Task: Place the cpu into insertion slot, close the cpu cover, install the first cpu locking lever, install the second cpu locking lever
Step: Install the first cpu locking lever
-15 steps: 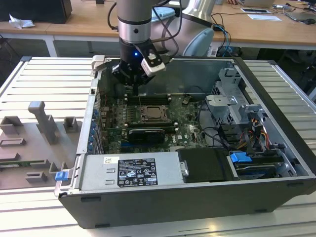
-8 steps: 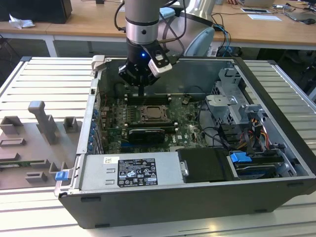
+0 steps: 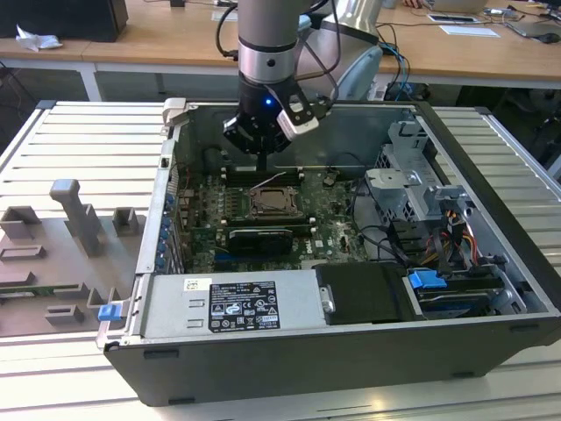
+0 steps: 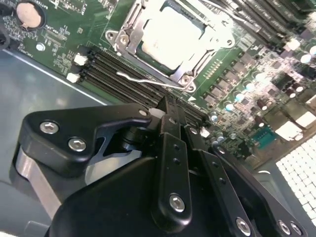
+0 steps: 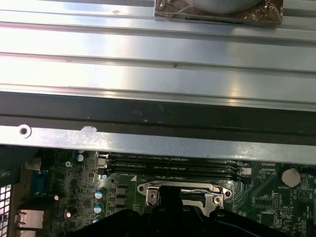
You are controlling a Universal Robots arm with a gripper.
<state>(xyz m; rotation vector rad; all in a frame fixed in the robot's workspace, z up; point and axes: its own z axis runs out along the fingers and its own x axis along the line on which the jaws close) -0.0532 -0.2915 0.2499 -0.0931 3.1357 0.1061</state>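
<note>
Slatted tabletop [image 3: 79, 140] bore an open computer case [image 3: 394, 351]; the cpu [image 4: 170, 34] sat in the insertion slot [image 3: 255, 207] under the lowered cpu cover [image 4: 129, 27]. Just beyond, the gripper [image 3: 263, 165] hovered pinched shut, empty, seemingly addressing an unlatched lever [image 4: 143, 79].

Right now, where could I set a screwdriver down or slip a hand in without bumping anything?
Bare ribbed table lies at the exterior view's right of the computer case. The power supply has a flat top. Crowded: the motherboard under the gripper, the cables by the drive cage, and the grey fixture.
</note>
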